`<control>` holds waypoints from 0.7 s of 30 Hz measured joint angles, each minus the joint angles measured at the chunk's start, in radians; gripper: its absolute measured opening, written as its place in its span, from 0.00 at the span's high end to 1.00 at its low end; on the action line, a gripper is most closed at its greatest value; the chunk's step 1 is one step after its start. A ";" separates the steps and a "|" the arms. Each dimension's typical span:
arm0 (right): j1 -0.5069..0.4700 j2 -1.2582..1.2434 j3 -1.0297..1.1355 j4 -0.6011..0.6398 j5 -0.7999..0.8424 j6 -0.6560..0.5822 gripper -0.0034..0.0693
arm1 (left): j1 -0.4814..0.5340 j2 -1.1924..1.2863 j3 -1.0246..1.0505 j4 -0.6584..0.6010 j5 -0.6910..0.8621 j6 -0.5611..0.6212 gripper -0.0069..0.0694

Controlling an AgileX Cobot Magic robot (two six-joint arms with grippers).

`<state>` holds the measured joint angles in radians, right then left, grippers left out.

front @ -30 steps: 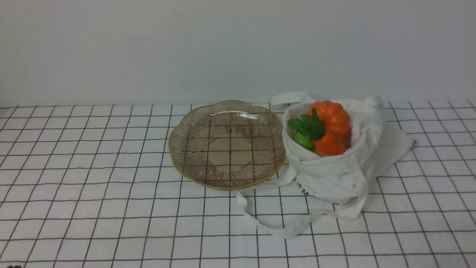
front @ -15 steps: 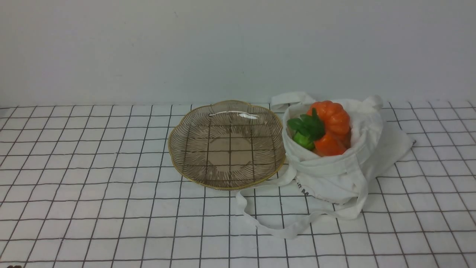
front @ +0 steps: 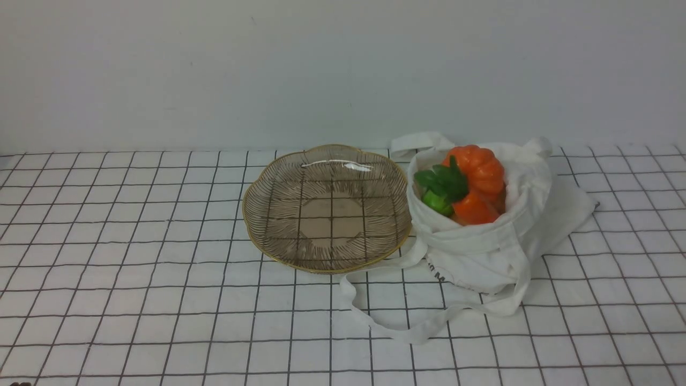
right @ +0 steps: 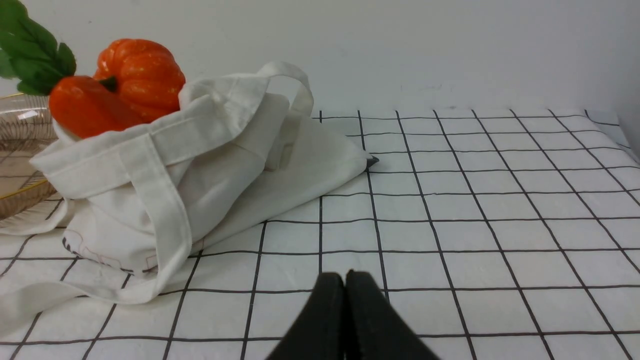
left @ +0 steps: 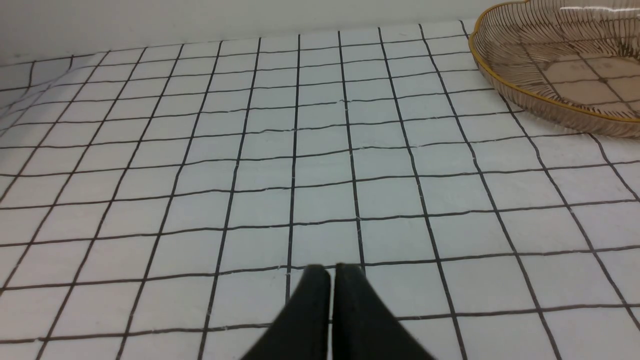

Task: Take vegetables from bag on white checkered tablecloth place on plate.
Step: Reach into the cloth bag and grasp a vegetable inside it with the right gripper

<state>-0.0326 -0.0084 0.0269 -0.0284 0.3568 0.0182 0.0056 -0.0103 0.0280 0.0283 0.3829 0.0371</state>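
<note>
We're counting one scalloped glass plate, one white tote bag and one checkered tablecloth. Three vegetables are showing at the bag's mouth: one pumpkin, one carrot, one green piece. Two grippers are showing: left gripper, right gripper.

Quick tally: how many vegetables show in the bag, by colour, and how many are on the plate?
Orange: 2, the pumpkin and the carrot.
Green: 1, the green piece.
On the plate: 0.
Total showing in the bag: 3; any beneath are hidden.
</note>
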 joint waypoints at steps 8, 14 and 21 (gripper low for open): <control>0.000 0.000 0.000 0.000 -0.002 0.000 0.98 | 0.000 0.000 0.000 0.000 0.000 0.000 0.92; 0.000 0.000 0.002 0.140 -0.106 0.084 0.98 | 0.000 0.000 0.000 0.000 0.000 0.000 0.92; 0.000 0.000 0.002 0.497 -0.117 0.282 0.98 | 0.000 0.000 0.000 0.000 0.000 0.000 0.92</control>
<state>-0.0326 -0.0084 0.0294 0.4691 0.2401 0.2997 0.0056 -0.0103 0.0280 0.0283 0.3829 0.0371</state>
